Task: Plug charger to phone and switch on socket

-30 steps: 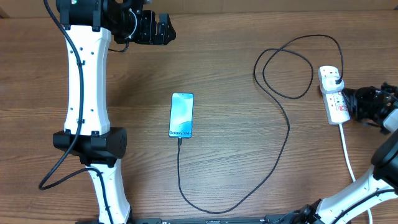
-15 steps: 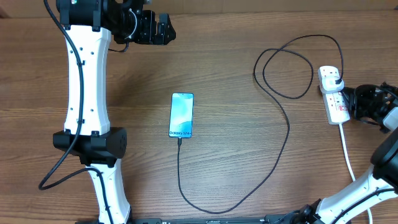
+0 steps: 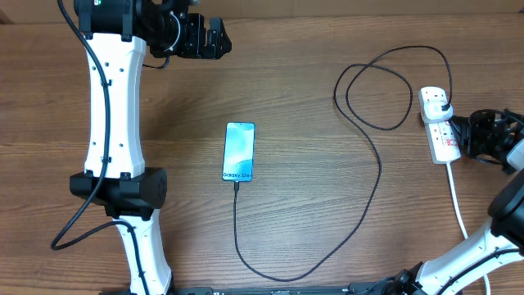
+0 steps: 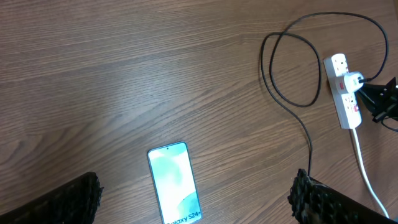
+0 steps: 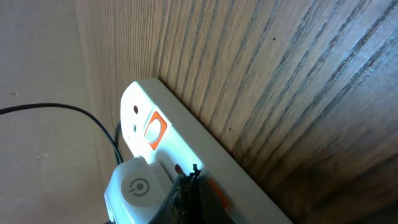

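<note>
The phone (image 3: 239,152) lies screen up in the middle of the table, lit light blue, and also shows in the left wrist view (image 4: 174,183). The charger cable (image 3: 379,176) runs from the phone's near end, loops right and ends at a white adapter (image 5: 134,186) plugged into the socket (image 3: 440,127). The socket is a white power strip with orange switches (image 5: 155,127). My right gripper (image 5: 190,179) is shut, its tips pressed on the strip beside the adapter, next to a switch. My left gripper (image 4: 193,202) is open and empty, held high behind the phone.
The strip's thick white cord (image 3: 458,205) runs toward the front edge at the right. The black cable forms a loop (image 3: 377,90) left of the strip. The left arm's white column (image 3: 110,106) stands at the left.
The right wrist has shifted very slightly at the strip. The phone, the cable and the left arm have not moved.
</note>
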